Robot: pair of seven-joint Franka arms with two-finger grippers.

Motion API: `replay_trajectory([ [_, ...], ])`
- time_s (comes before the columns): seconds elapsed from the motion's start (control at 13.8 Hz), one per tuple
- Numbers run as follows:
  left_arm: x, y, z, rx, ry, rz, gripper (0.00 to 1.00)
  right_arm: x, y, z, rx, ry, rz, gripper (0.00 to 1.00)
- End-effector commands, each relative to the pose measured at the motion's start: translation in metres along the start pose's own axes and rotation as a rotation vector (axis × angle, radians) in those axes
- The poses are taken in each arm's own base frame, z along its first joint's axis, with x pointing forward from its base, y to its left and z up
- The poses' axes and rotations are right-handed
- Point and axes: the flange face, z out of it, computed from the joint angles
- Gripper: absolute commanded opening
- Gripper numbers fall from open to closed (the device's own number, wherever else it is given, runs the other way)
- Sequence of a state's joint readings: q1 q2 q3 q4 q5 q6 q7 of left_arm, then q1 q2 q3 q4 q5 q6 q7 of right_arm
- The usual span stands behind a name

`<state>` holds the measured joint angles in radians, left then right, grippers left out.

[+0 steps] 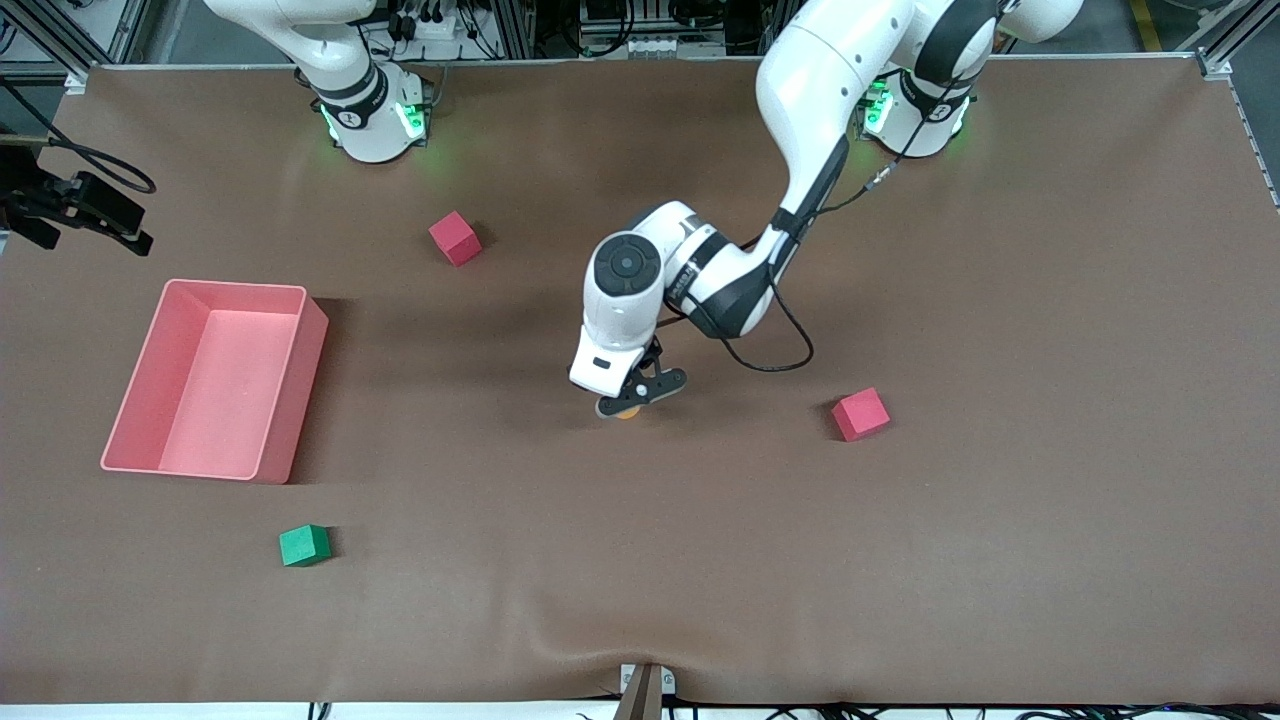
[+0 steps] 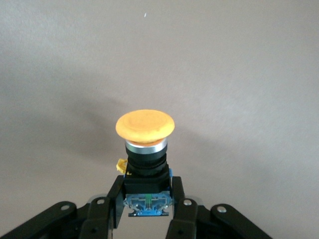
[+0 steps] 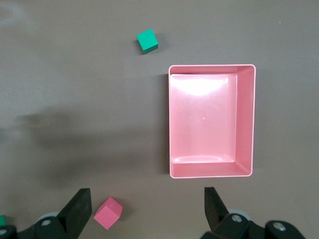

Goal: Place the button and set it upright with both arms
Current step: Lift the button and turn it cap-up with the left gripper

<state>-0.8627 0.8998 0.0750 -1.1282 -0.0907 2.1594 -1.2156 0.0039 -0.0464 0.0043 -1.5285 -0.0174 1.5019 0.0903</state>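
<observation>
Front view: the left gripper (image 1: 640, 392) sits low at mid-desk (image 1: 1000, 560), clamped on the button (image 1: 629, 413) — only a sliver of orange cap shows beneath it. A pink bin (image 1: 140, 385) lies toward the right arm's end.

Left wrist view: the fingers (image 2: 117, 199) pinch the button's (image 2: 145, 149) bluish base, orange cap pointing away from the gripper (image 2: 148, 204).

Right wrist view: the right gripper (image 3: 147, 206) waits wide open and empty over the bin (image 3: 244, 119), with a green cube (image 3: 147, 41) and a red cube (image 3: 108, 212) nearby.

No text, label or number can be read anywhere.
</observation>
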Motion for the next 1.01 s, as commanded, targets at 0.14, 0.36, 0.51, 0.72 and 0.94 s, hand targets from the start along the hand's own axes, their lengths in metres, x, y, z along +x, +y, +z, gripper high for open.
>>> replay_trajectory([
  [0.14,-0.035,0.008,0.000,0.035,0.198,-0.015,0.00,0.001,0.001,-0.004,-0.004,0.000,-0.009,1.00],
  [0.36,-0.051,0.010,0.010,0.053,0.323,-0.080,0.00,0.003,0.006,-0.006,-0.003,0.014,-0.002,1.00],
  [0.51,-0.071,0.011,0.026,0.068,0.398,-0.065,0.00,0.003,0.004,-0.006,-0.003,0.014,-0.005,1.00],
  [0.72,-0.090,0.012,0.038,0.067,0.516,-0.040,0.00,0.003,0.001,-0.007,-0.003,0.016,-0.009,1.00],
  [0.94,-0.111,0.014,0.045,0.052,0.638,0.024,0.00,0.003,0.001,-0.007,-0.003,0.016,-0.009,1.00],
])
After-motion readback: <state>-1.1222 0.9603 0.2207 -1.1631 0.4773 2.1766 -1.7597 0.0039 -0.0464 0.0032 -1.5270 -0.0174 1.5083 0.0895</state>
